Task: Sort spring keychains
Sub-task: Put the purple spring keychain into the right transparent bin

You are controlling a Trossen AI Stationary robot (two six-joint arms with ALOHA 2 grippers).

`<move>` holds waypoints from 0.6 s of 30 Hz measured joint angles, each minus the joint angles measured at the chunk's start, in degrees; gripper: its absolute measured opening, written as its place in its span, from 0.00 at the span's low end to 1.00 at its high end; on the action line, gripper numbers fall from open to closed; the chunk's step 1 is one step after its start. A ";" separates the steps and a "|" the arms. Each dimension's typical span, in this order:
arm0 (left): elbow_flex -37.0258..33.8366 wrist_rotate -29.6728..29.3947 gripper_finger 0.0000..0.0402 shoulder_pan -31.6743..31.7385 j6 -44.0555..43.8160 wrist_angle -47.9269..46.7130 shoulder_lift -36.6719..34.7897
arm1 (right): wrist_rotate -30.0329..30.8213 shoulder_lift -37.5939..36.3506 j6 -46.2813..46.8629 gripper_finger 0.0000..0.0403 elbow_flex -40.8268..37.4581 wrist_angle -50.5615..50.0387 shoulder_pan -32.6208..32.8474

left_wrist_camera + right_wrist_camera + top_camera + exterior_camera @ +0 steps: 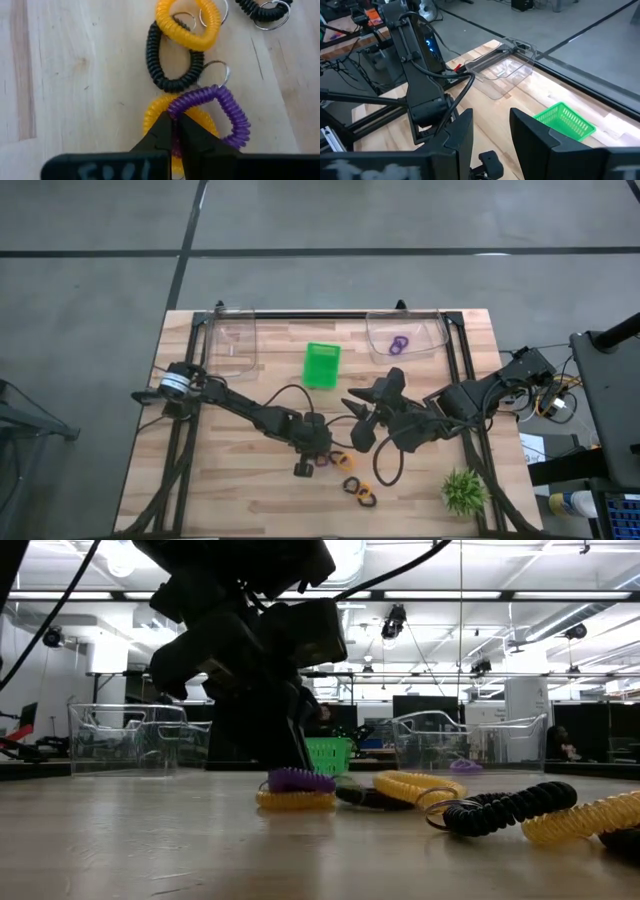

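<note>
Purple spring keychain [220, 107] pinched between nearly closed left jaws; right jaws spread, empty, above table.

Setting: robotics lab in an open industrial hall.

My wooden table [240, 500] stands on a grey concrete floor [90, 270] marked with dark lines. Level across the table I see a high ceiling with strip lights [520, 595], hanging cables and white columns [108, 690]. Black frame rails [330, 315] run along the table's far edge beside two clear plastic bins [232, 340]. Exposed wiring and electronics [550, 395] sit at the table's right side; more equipment benches show in the background [350, 20].
</note>
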 joint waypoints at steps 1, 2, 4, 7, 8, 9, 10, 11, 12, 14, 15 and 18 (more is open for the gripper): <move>0.39 0.02 0.02 0.00 -0.08 -0.60 -0.25 | 0.14 0.00 0.06 0.30 0.00 0.02 0.00; 0.91 0.02 0.02 0.02 -0.10 -1.37 -0.50 | 0.33 0.00 0.07 0.30 0.01 0.02 0.00; 2.13 -0.08 0.01 0.09 -0.14 -3.21 -1.02 | 0.48 0.02 -0.04 0.30 0.41 -0.02 0.00; 4.18 -0.22 0.01 0.11 -0.17 -6.13 -1.18 | 0.55 0.02 -1.51 0.30 1.81 -0.06 0.00; 4.88 -0.21 0.01 0.11 -0.04 -7.30 -1.18 | 0.54 0.02 -2.45 0.30 2.43 -0.04 0.00; 5.70 -0.20 0.01 0.11 0.07 -8.56 -1.18 | 0.55 0.02 -3.18 0.30 3.13 -0.08 0.00; 6.48 -0.20 0.01 0.11 0.32 -9.69 -1.18 | 0.55 0.02 -3.79 0.30 3.97 -0.20 0.00; 7.33 -0.28 0.00 0.11 0.62 -11.00 -1.20 | 0.55 0.02 -4.31 0.30 4.82 -0.39 0.00; 8.07 -0.78 0.00 0.11 1.10 -12.60 -1.25 | 0.56 0.01 -4.93 0.30 5.55 -0.47 0.00; 9.18 -1.98 0.00 0.11 2.29 -16.17 -1.63 | 0.58 -0.13 -6.45 0.30 6.72 -0.45 0.00; 9.53 -2.13 0.00 0.14 2.86 -17.43 -1.87 | 0.58 -0.25 -6.93 0.30 6.97 -0.53 0.00; 9.88 -2.21 0.00 0.33 4.36 -18.80 -3.33 | 0.95 -0.63 -7.07 0.30 7.28 -1.84 0.00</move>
